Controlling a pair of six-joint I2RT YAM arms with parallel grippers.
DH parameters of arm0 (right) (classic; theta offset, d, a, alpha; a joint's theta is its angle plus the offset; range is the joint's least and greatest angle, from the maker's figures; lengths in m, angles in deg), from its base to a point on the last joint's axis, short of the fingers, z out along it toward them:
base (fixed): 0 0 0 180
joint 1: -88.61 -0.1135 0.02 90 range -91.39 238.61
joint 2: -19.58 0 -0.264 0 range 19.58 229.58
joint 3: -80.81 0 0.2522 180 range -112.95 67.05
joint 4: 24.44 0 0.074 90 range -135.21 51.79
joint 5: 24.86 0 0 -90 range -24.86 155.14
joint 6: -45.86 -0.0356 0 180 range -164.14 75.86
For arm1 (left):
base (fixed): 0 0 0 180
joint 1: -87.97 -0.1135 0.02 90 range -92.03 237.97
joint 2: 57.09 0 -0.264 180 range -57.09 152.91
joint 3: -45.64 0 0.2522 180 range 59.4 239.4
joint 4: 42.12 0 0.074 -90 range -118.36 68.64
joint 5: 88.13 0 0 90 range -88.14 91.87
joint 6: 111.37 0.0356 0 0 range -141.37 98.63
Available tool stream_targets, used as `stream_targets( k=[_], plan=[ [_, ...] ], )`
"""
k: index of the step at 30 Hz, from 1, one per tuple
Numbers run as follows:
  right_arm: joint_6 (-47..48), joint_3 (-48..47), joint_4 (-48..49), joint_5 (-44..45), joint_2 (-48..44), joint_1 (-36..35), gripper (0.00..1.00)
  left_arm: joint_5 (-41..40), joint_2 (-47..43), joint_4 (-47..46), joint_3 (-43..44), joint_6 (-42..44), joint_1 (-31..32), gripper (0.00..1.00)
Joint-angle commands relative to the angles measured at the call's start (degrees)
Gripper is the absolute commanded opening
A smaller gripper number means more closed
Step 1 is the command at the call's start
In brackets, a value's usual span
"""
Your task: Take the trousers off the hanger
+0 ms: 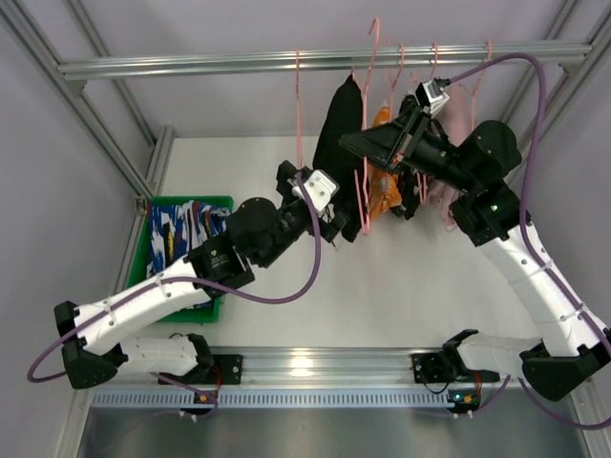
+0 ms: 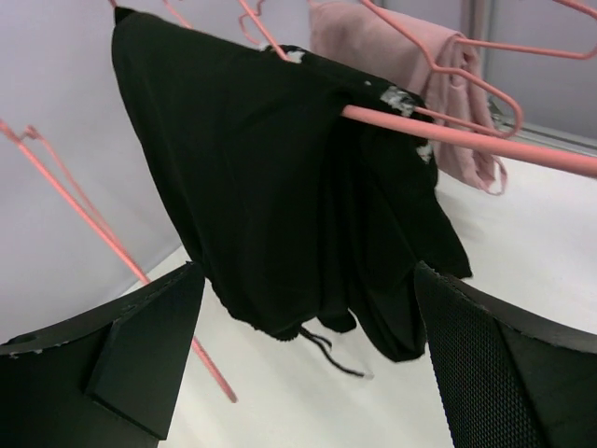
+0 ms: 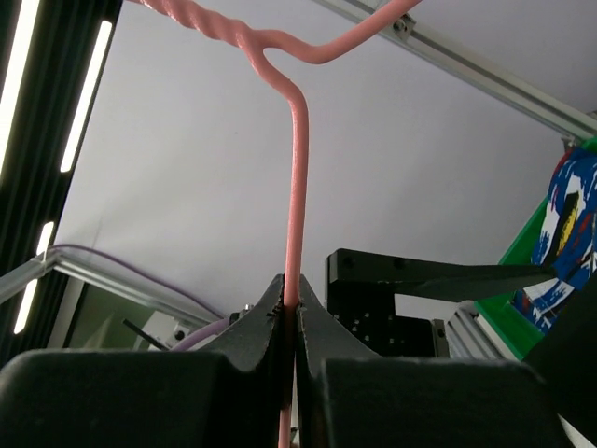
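Across the far side, a metal rail (image 1: 239,65) spans the frame, carrying pink hangers (image 1: 434,67) crowded toward its right half. Below it, the white counter (image 1: 401,296) lies open between the two arms, bounded by frame posts on either side. A green bin (image 1: 143,250) sits at the counter's left edge and holds the blue trousers (image 1: 177,229). The black trousers (image 2: 270,205) drape folded over a hanger (image 2: 466,140), well above the counter, with the hem bunched and the drawstrings (image 2: 326,350) dangling. The left gripper (image 2: 308,280) gapes wide just before that hem, one finger on either side. The right gripper (image 3: 291,294) is clamped on a hanger neck (image 3: 295,168), just below its twist.
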State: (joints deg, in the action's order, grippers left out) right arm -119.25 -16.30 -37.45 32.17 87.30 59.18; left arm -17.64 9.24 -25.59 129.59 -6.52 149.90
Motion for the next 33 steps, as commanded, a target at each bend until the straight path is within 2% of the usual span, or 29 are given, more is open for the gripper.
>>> stream_targets(
  k=[1,10,21,33],
  plan=[
    [2.07,-6.29,6.37,0.89,-1.10,0.78,0.00,-5.54,0.38,-10.23,2.23,-0.88,0.12,0.99],
    [2.25,-8.23,6.10,0.98,-0.93,0.78,0.00,-7.39,1.35,-18.40,2.05,3.16,0.12,0.99],
    [2.25,-8.85,6.01,0.98,-0.75,0.78,0.00,-4.93,3.37,-20.43,3.19,3.17,0.12,0.99],
    [1.55,-8.85,6.72,0.72,-1.01,0.78,0.00,-7.30,5.13,-22.01,3.81,3.96,0.03,0.98]
  ],
)
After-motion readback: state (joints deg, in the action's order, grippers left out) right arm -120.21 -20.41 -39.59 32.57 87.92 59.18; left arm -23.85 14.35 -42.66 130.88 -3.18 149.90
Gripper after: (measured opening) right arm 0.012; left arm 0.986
